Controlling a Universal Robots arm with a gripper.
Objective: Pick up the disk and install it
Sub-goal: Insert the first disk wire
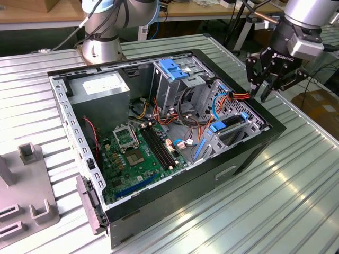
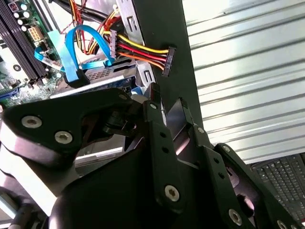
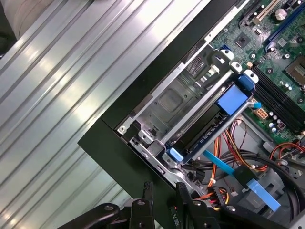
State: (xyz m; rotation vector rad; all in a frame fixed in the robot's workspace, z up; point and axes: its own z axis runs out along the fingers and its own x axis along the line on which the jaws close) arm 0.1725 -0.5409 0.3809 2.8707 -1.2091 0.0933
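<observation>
Inside the drive bay [image 3: 167, 102] lies the disk [image 3: 202, 132], below the slightly parted, empty jaws.

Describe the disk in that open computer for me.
Find the open black computer case on the ribbed table. At its end nearest the gripper is a low metal cage; the disk lies in it. Its bright blue frame and square tab set it apart from the bare metal around.

The exterior view looks down at an angle across the ribbed desk [image 1: 296, 201] onto the open computer case [image 1: 175, 198], from middle distance. Both wrist views sit close above that case's drive-bay corner and share its power cable [image 2: 143, 50].
</observation>
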